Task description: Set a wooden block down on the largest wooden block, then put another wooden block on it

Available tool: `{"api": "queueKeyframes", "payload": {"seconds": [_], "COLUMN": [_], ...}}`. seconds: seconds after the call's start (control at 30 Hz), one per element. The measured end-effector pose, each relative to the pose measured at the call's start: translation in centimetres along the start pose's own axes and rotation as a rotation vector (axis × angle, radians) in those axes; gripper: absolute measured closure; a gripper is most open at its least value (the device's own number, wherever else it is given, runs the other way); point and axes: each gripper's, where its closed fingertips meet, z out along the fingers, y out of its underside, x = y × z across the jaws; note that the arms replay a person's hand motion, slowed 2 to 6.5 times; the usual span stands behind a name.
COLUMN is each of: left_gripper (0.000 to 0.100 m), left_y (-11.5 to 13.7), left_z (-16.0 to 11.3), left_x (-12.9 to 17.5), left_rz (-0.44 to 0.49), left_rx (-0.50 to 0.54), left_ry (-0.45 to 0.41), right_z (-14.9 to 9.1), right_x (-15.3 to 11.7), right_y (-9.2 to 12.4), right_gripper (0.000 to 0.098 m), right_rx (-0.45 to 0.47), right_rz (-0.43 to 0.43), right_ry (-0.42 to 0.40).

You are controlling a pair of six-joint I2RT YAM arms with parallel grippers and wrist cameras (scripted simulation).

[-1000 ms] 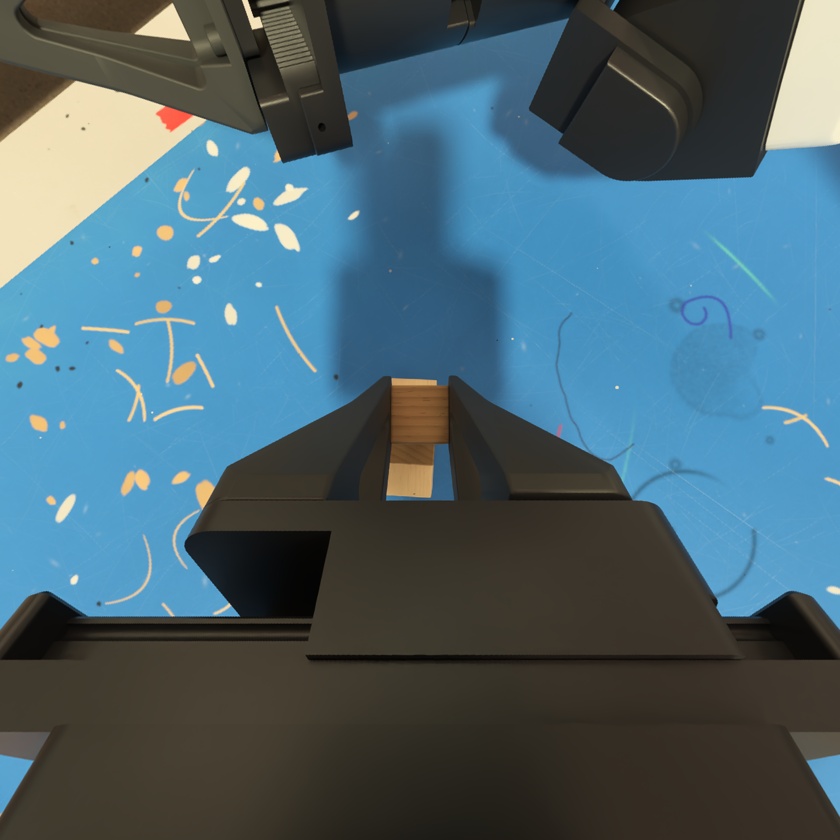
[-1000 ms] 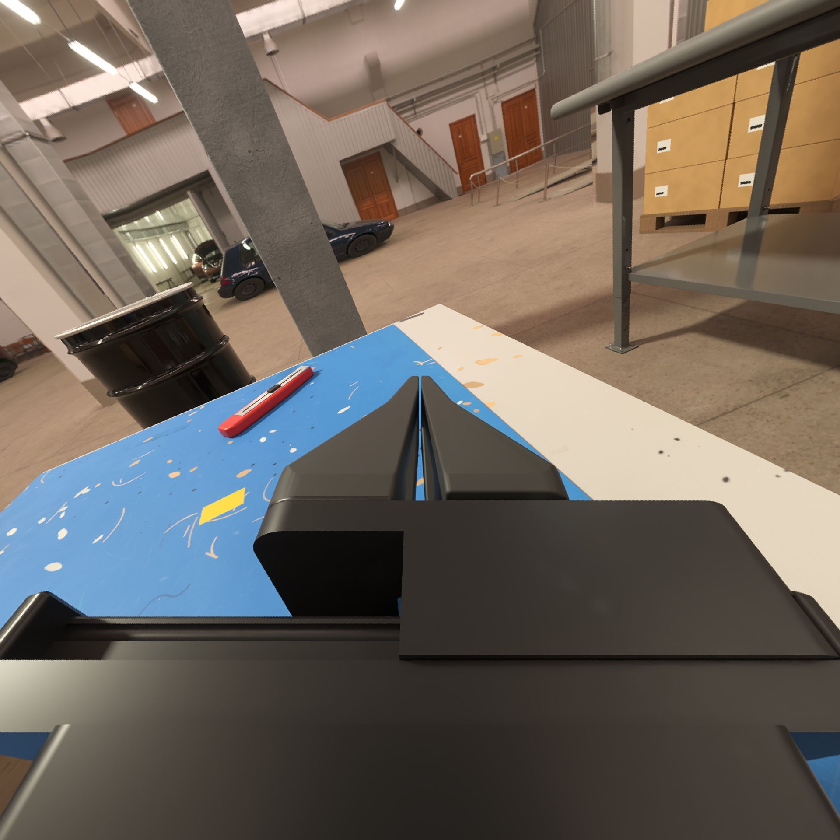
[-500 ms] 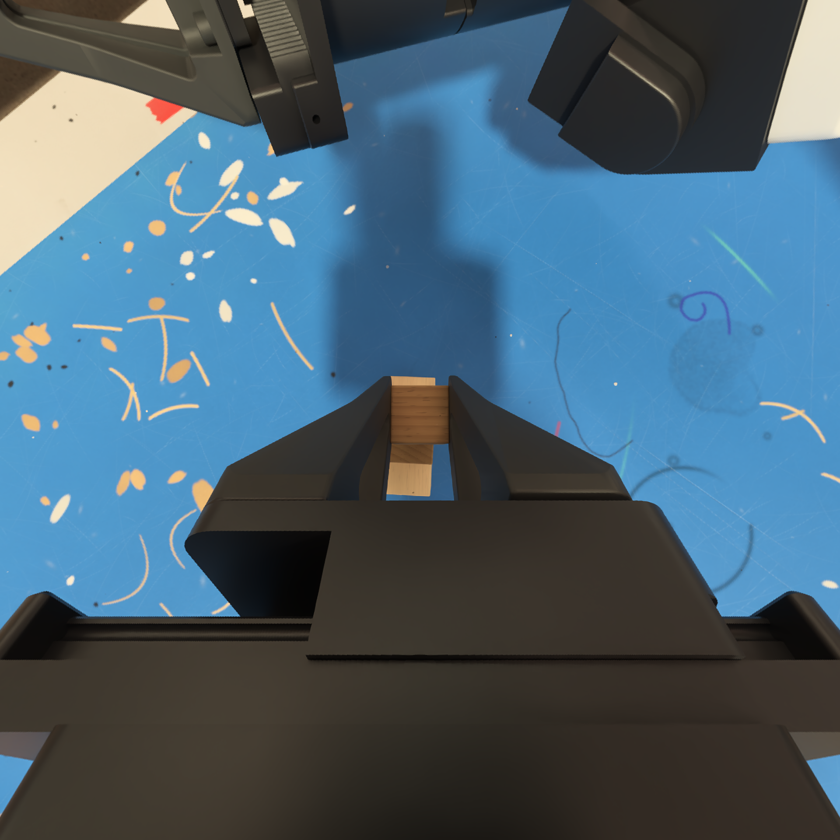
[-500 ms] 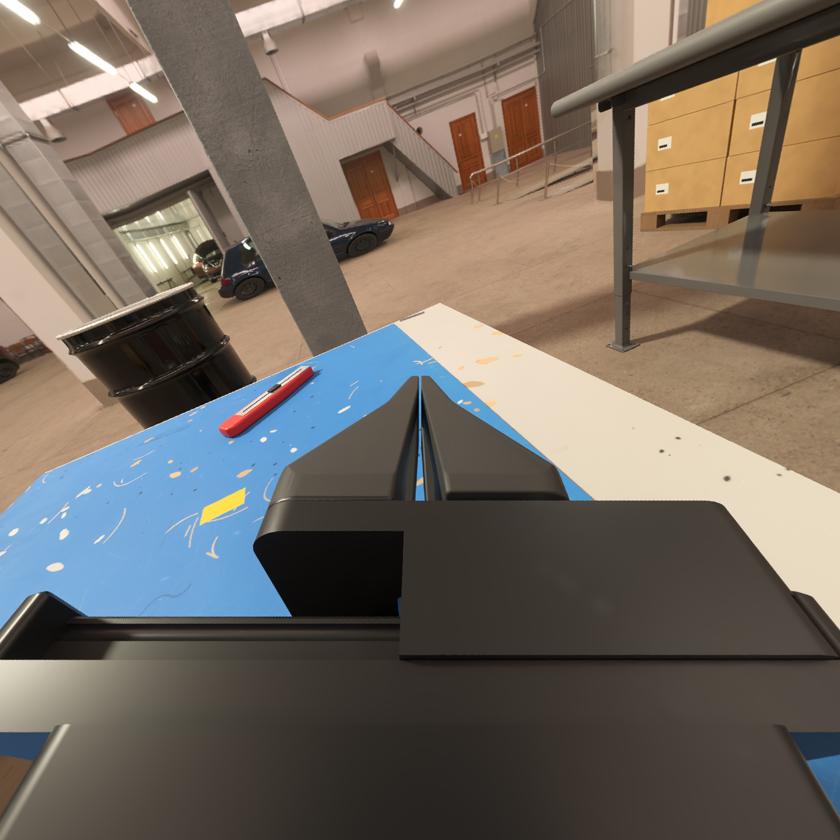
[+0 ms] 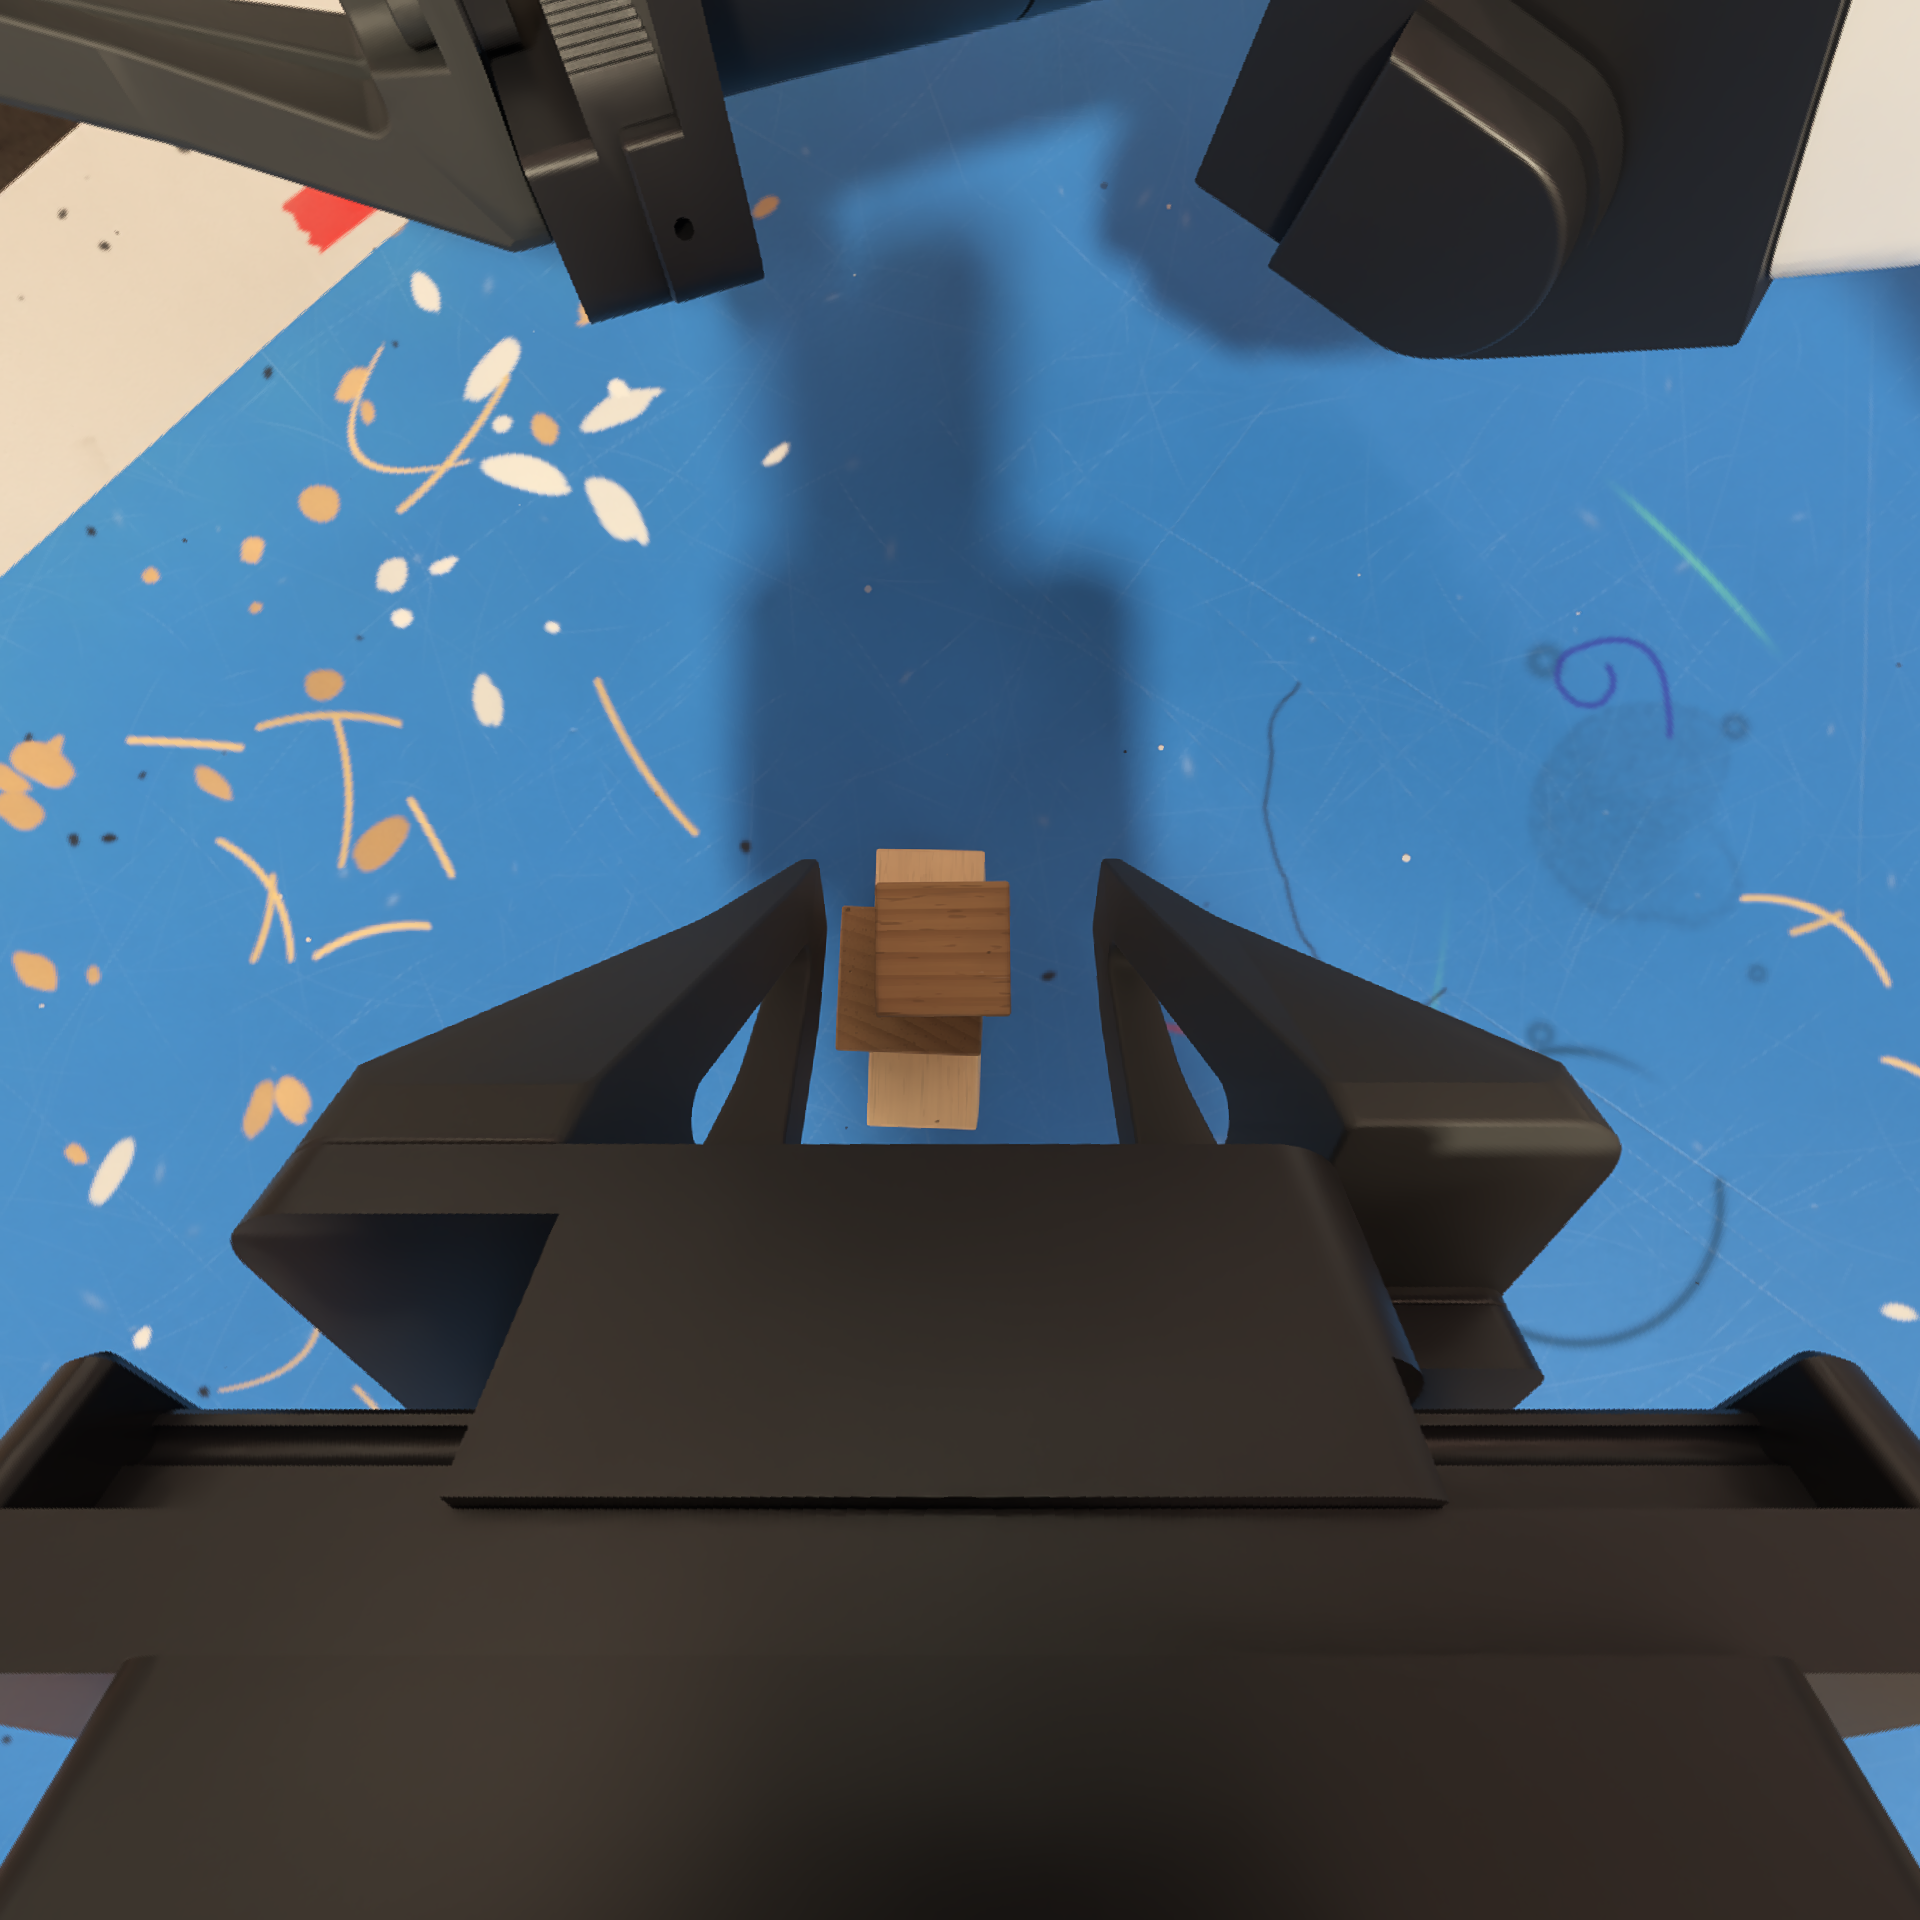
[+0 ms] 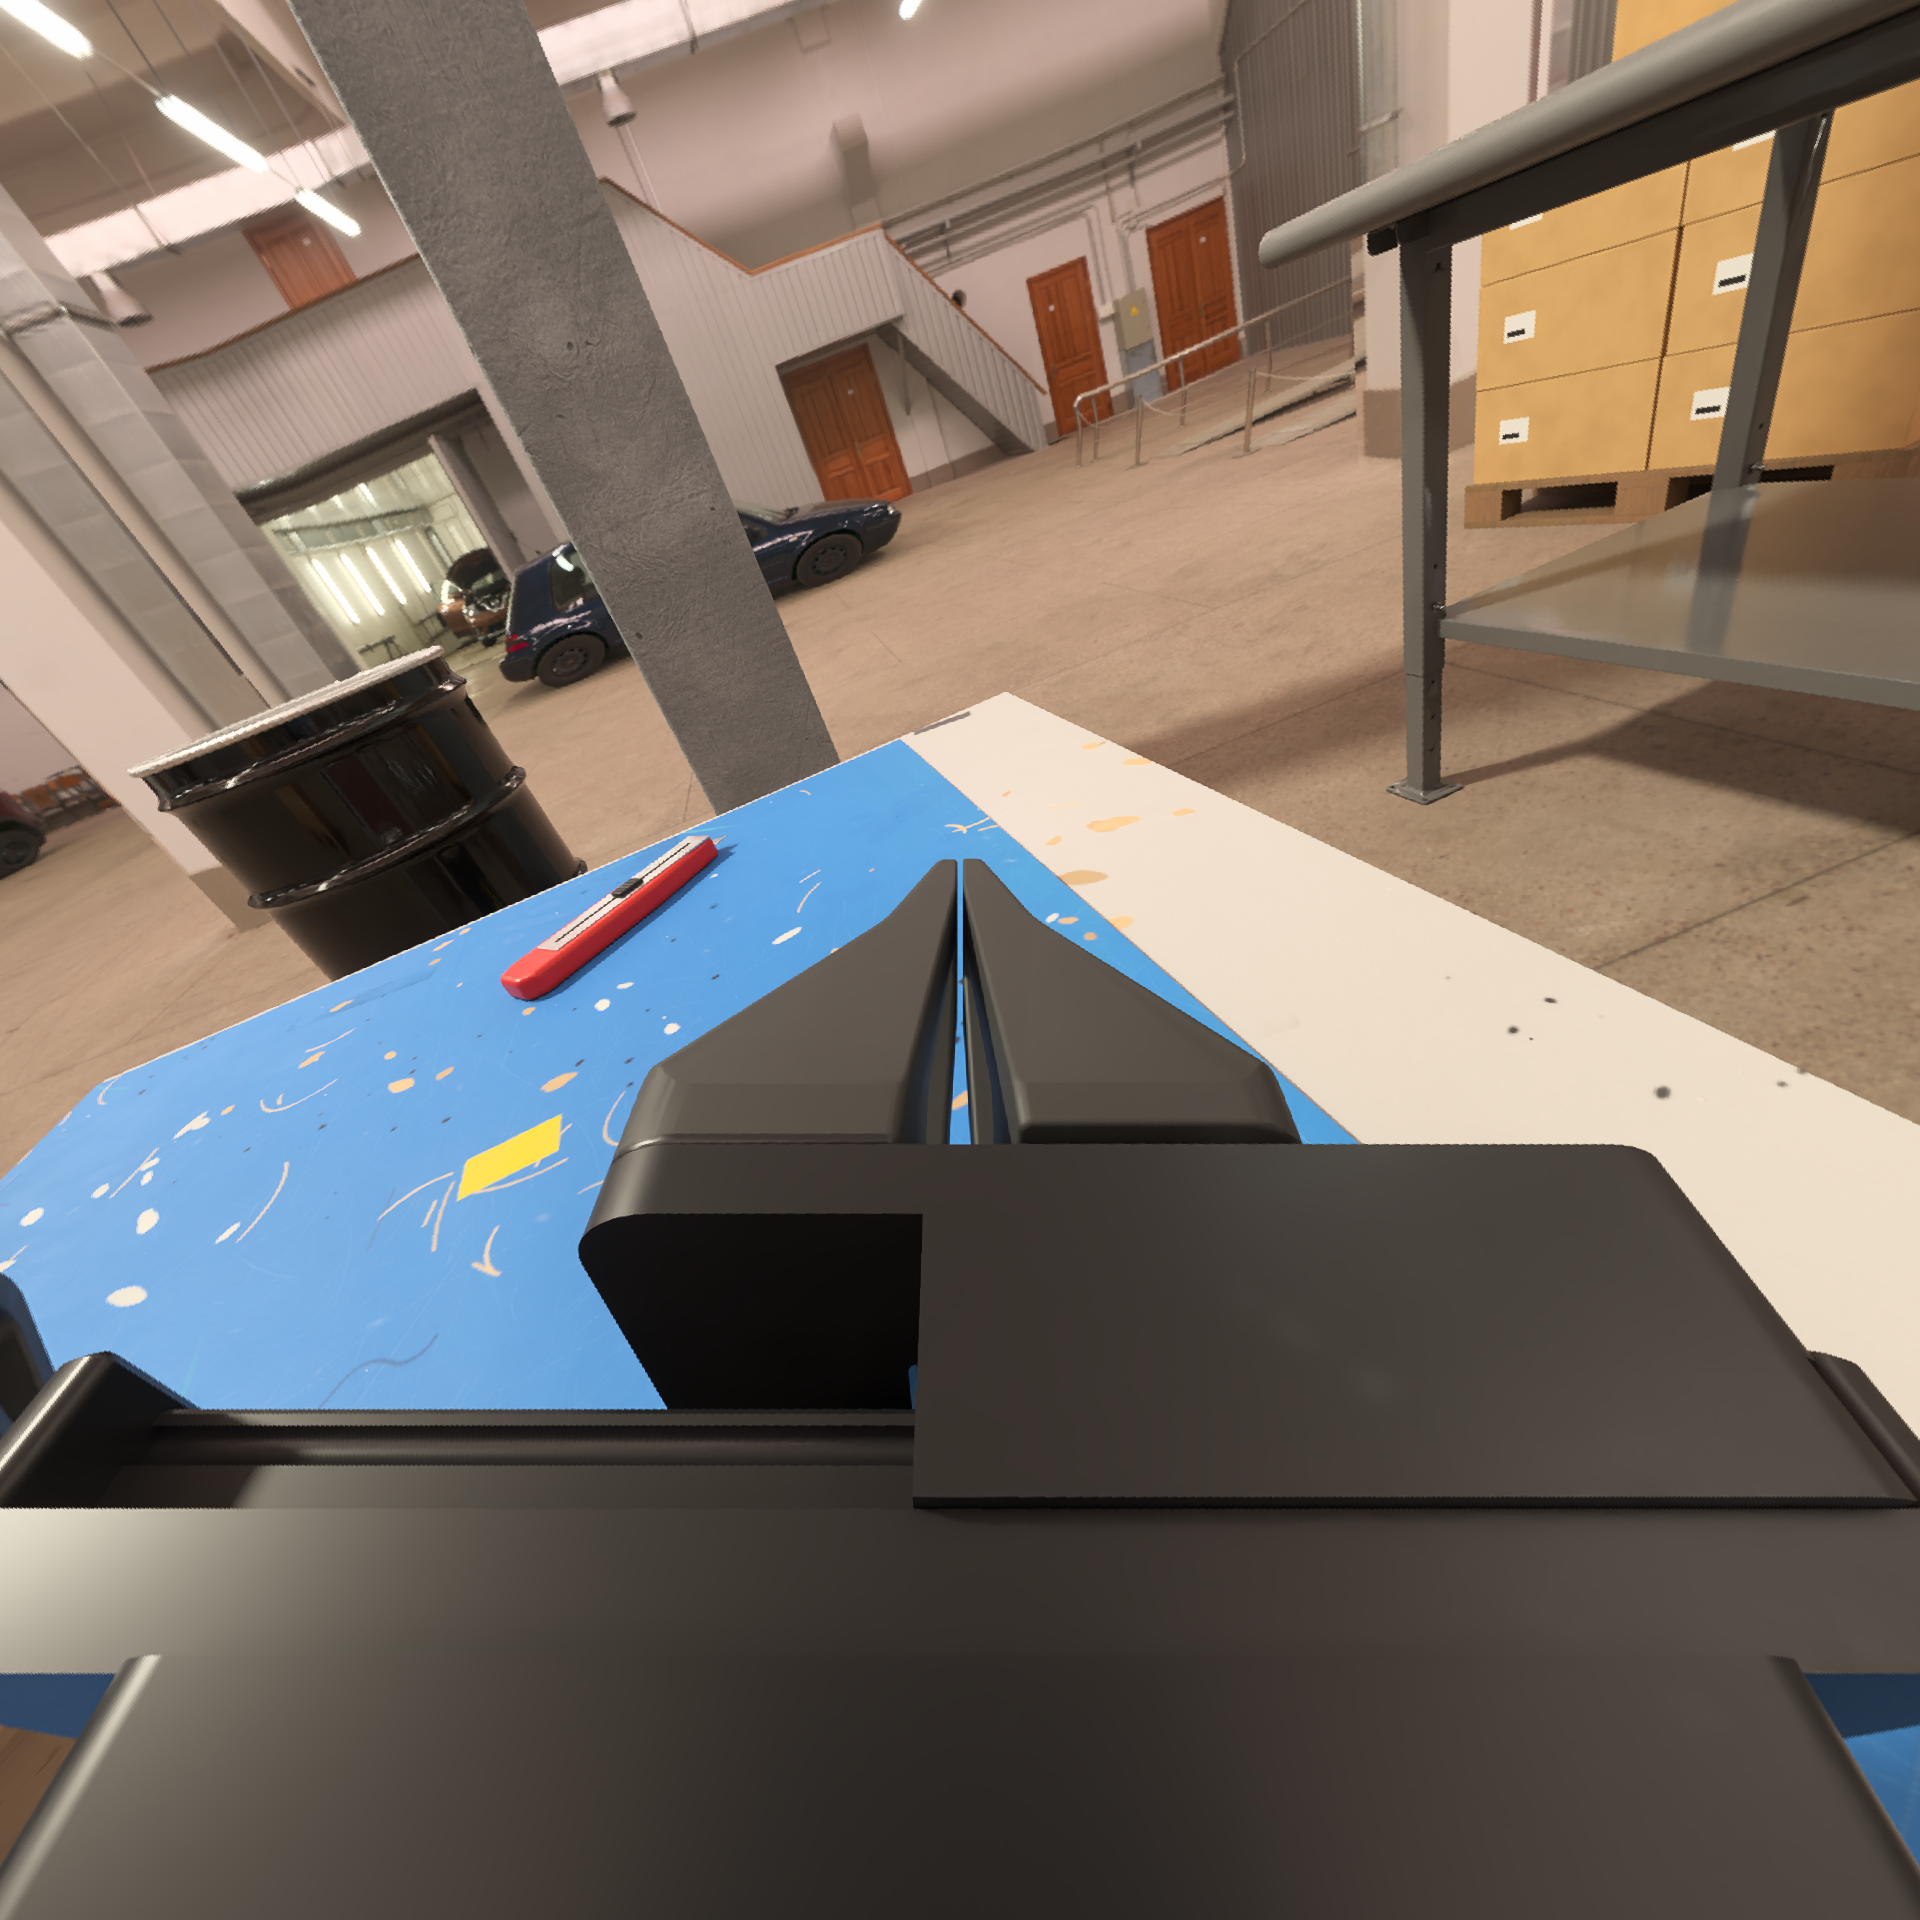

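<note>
In the left wrist view I look straight down on a stack of three wooden blocks. A small brown block [image 5: 942, 948] is on top of a darker brown block [image 5: 858, 997], which lies across a long pale block [image 5: 923, 1091] on the blue mat [image 5: 1351, 582]. My left gripper [image 5: 956, 883] is open, with its fingers [image 5: 800, 935] on either side of the stack and clear of it. My right gripper [image 6: 959, 873] is shut and empty, held above the blue mat's edge in the right wrist view; no blocks show there.
Black parts of the other arm [image 5: 1455, 156] hang over the far side of the mat. A red utility knife [image 6: 613, 920] and a yellow patch [image 6: 509, 1153] lie on the mat. A white table border [image 6: 1351, 987] runs along the right, and a black drum [image 6: 353, 810] stands beyond the table on the left.
My left gripper has opened and let go of the top brown block, which now rests on the stack. The right gripper has not moved.
</note>
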Motion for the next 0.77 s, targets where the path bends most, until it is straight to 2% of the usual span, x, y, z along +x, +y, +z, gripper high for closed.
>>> {"api": "queueKeyframes", "payload": {"seconds": [0.4, 0.77], "left_gripper": [0.048, 0.04], "left_y": [1.4, 3.9], "left_z": [0.2, 1.4], "left_x": [0.1, -0.1], "left_rz": [0.003, -0.053], "left_rx": [-0.002, 0.037], "left_ry": [-0.008, -0.012], "right_z": [0.0, 0.0], "right_x": [0.0, 0.0], "right_y": [0.0, 0.1], "right_gripper": [0.097, 0.097], "right_rx": [0.0, -0.004], "right_rz": [0.002, 0.007], "right_ry": [0.0, 0.0]}}
